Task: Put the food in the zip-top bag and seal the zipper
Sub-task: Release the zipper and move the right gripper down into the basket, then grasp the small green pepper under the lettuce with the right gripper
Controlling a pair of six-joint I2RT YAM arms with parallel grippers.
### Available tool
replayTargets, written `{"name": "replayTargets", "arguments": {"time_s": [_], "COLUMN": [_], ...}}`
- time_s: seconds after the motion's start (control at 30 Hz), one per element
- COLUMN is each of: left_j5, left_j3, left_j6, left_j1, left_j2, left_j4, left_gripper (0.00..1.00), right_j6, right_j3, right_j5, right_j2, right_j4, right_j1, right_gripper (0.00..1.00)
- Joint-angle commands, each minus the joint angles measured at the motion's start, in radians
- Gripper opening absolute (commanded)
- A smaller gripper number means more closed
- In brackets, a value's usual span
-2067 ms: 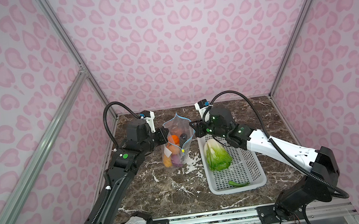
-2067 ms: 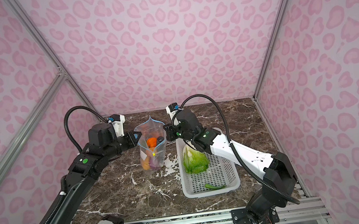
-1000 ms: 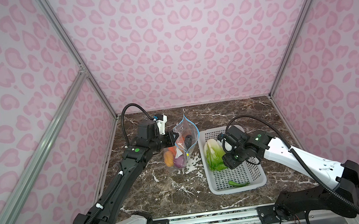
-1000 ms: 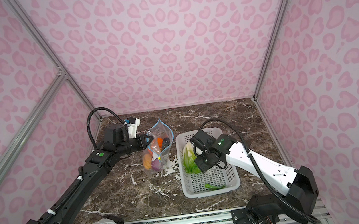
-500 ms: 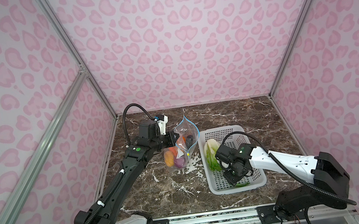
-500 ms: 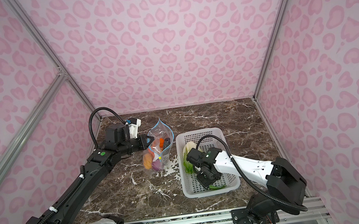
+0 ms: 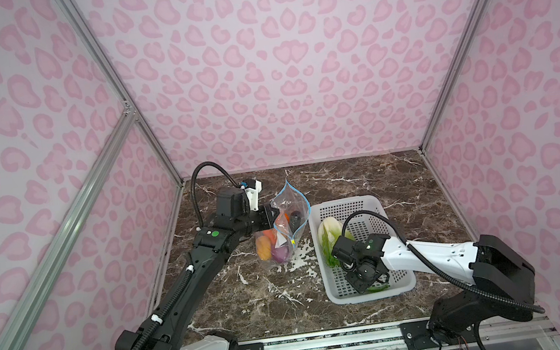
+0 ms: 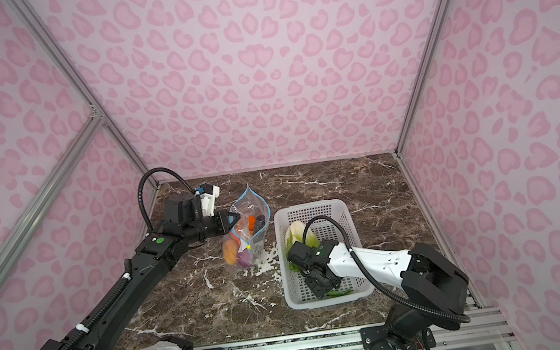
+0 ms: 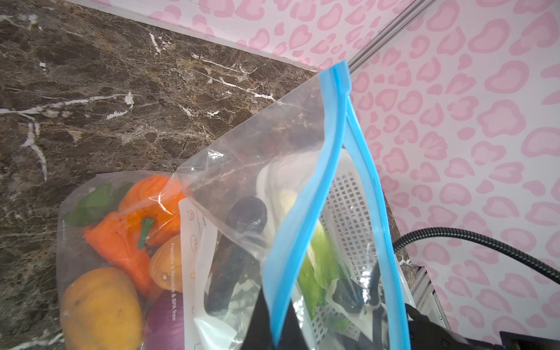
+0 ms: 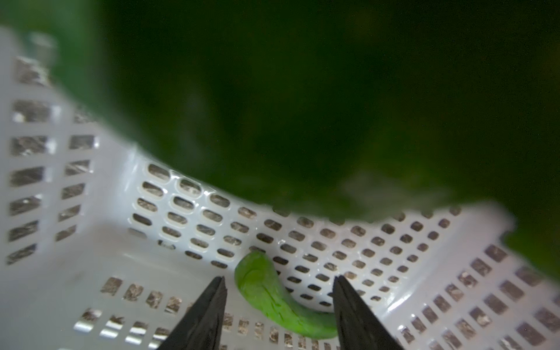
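On the desk (image 7: pixel 399 183): zip-top bag (image 7: pixel 285 202) held open, right hand (image 7: pixel 361 284) over a green piece (image 7: pixel 381 287)

Left of the white basket (image 7: pixel 347 204) and just beside it, the zip-top bag stands upright with its bottom on the marble. The left hand (image 7: pixel 268 216) is pressed together on the bag's left rim, pinching the plastic next to the zipper (image 7: pixel 307 206); in the left wrist view its dark fingers (image 9: pixel 260 318) clamp the film right at the blue strip. The zipper is undone: in both top views the blue strip makes a teardrop loop, peaked at the far end, with the yellow-marked end (image 7: pixel 293 242) low at the near side. Through the clear wall show an orange carrot (image 9: pixel 118 242), an orange round fruit (image 9: pixel 151 197), a large yellow-brown potato (image 9: pixel 100 306), a smaller potato (image 9: pixel 166 263), a purple onion (image 9: pixel 163 321), a dark cucumber (image 9: pixel 233 257) and a green leaf piece (image 9: pixel 91 203).

Inside the basket, the white-green cabbage (image 7: pixel 327 235) lies along the left wall toward the far end, outside the bag. The right hand reaches down into the near end of the basket with its fingers spread; in the right wrist view the two black fingers (image 10: pixel 209 309) stand either side of the green piece, which lies on the perforated floor by the near wall. Whether either finger touches it I cannot tell
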Motion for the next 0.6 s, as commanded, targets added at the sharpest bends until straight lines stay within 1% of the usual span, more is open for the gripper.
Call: {"name": "replayTargets", "arguments": {"time_s": [0.0, 0.2, 0.37, 0.47, 0.57], "left_j5": [-0.008, -0.011, -0.017, -0.023, -0.023], "left_j3": [-0.003, -0.003, -0.005, -0.005, -0.005], "left_j6": [-0.001, -0.001, -0.002, -0.001, -0.001], "left_j1": [-0.001, 0.0, 0.0, 0.0, 0.0], "left_j2": [-0.008, -0.008, -0.01, -0.011, -0.01], "left_j4": [0.021, 0.021, 0.02, 0.02, 0.019], "left_gripper": [0.02, 0.02, 0.03, 0.03, 0.03], "right_j6": [0.015, 0.045, 0.083, 0.074, 0.045], "right_j3": [-0.009, -0.02, -0.023, -0.028, -0.042], "right_j5": [0.051, 0.13, 0.195, 0.165, 0.071], "right_j2": [0.005, -0.017, -0.05, -0.069, -0.093], "right_j4": [0.01, -0.007, -0.008, -0.003, 0.02], "right_j1": [0.0, -0.023, -0.084, -0.111, -0.112], "right_gripper": [0.58, 0.55, 0.51, 0.5, 0.51]}}
